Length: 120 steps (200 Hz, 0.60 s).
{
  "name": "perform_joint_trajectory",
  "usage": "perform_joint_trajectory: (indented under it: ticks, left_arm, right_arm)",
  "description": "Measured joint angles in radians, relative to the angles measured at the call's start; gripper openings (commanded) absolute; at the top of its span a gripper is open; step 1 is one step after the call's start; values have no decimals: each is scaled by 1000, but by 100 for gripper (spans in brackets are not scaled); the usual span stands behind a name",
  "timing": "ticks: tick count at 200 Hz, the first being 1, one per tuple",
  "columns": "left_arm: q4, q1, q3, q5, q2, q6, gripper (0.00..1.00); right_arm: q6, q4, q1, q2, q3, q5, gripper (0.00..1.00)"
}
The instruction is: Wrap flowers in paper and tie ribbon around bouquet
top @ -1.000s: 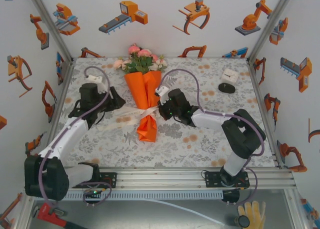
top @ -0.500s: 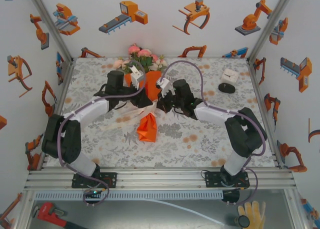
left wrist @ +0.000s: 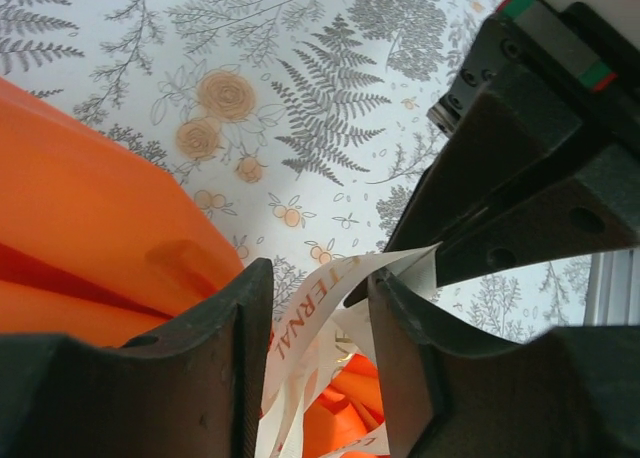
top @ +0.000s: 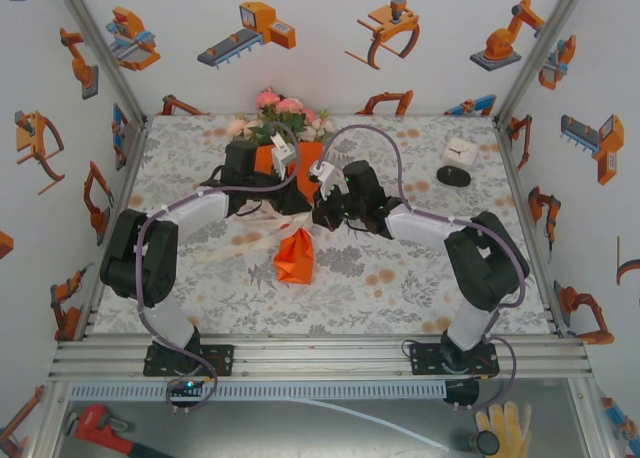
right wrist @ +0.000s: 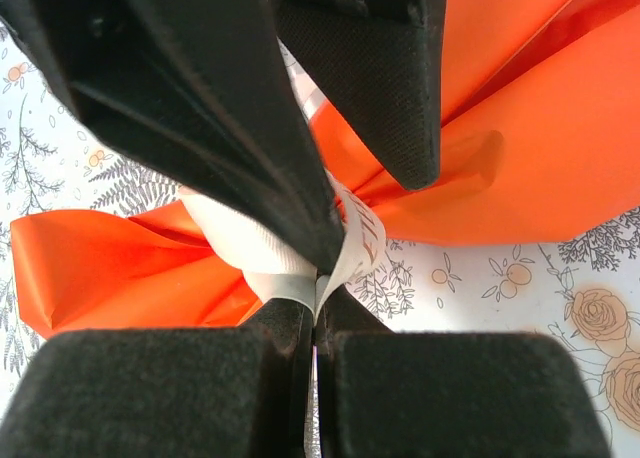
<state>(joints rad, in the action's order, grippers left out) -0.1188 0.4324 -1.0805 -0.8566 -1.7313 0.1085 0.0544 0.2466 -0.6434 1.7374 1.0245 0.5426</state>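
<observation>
Your left claw [left wrist: 318,288] stands about half open, its jaws on either side of the ribbon [left wrist: 300,328] and not yet pinching it. A second ago this claw was wider and sat well out to the left, apart from everything; it has since narrowed and come in to the waist of the bouquet [top: 295,258].

Your right claw [right wrist: 315,323] has not altered. It is clamped fully closed on the ribbon just beside the left one, and the two claws nearly touch.

So I judge the wrapping done and the tying in hand: one claw holds a strand taut while the other takes a second hold.

The ribbon circles the orange paper [left wrist: 90,228] at its pinched middle. The bouquet lies along the centre of the bench [top: 400,278], with the flowers [top: 285,113] at the far end and the pointed tail toward you.

Your left arm now folds in from its base, with the elbow out to the left and the forearm angled up and right over the bouquet. Your right arm mirrors it, with the elbow out to the right and the forearm reaching left.
</observation>
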Motion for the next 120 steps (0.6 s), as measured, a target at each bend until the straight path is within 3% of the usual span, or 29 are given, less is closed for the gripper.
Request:
perform_joint_trajectory:
  ticks: [13, 33, 61, 72, 120]
  left_arm:
    - [9, 0, 0, -10, 0, 11, 45]
    - [37, -1, 0, -13, 0, 29, 35]
    - [57, -1, 0, -7, 0, 42, 16]
    - [53, -1, 0, -4, 0, 38, 0]
    - [-9, -1, 29, 32, 25, 10, 0]
  right_arm:
    - [0, -6, 1, 0, 2, 1, 0]
    - [1, -16, 2, 1, 4, 8, 0]
    - [1, -19, 2, 2, 5, 12, 0]
    - [0, -19, 2, 2, 5, 15, 0]
    - [-23, 3, 11, 5, 2, -9, 0]
